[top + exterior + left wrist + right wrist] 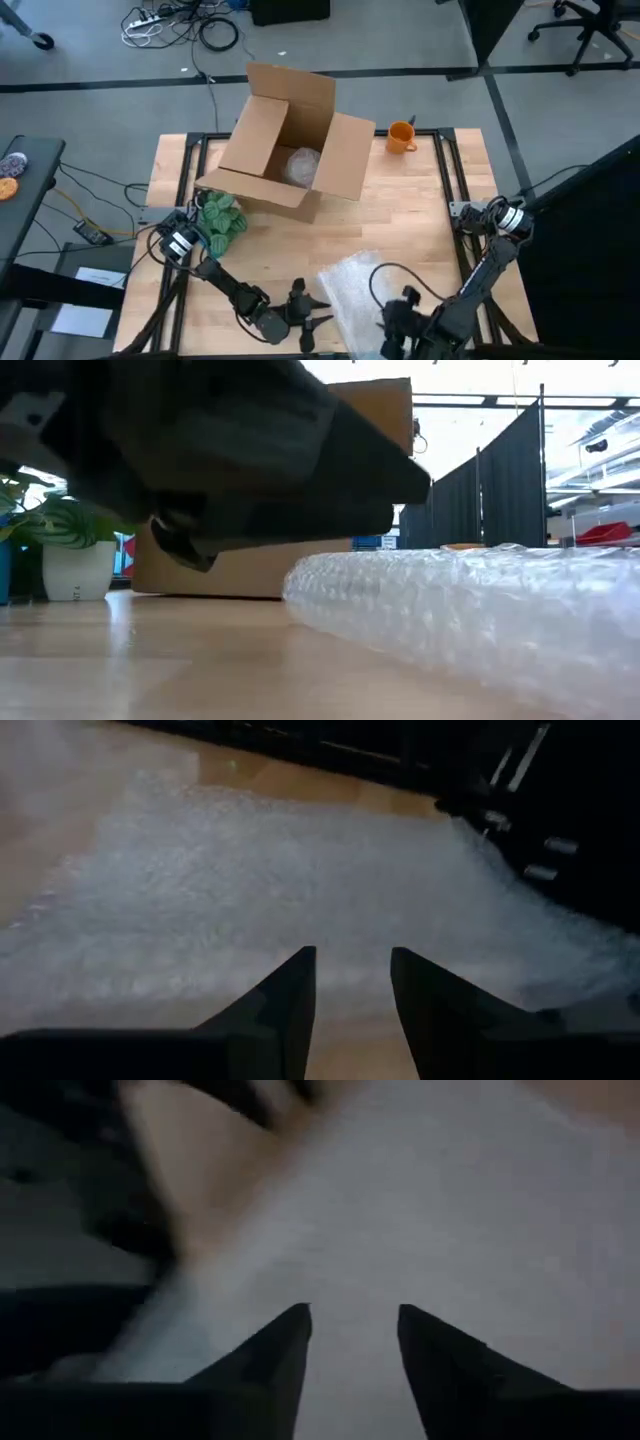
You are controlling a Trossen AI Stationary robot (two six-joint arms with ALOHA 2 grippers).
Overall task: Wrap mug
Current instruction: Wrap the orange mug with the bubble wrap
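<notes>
An orange mug (400,136) stands upright on the wooden table at the far right, apart from both arms. A sheet of clear bubble wrap (352,282) lies flat near the table's front edge, its bubbly side edge (480,610) filling the lower right of the low view. My left gripper (322,312) is open and low at the sheet's left edge, its fingers pointing toward the wrap (300,870). My right gripper (385,318) is open at the sheet's near right part, with the wrap (430,1200) in front of its fingers. Whether either touches the sheet does not show.
An open cardboard box (290,140) stands at the far middle with a bubble-wrapped bundle (302,165) inside. A potted green plant (222,215) stands left of it. Bare wood (420,220) lies between the mug and the sheet.
</notes>
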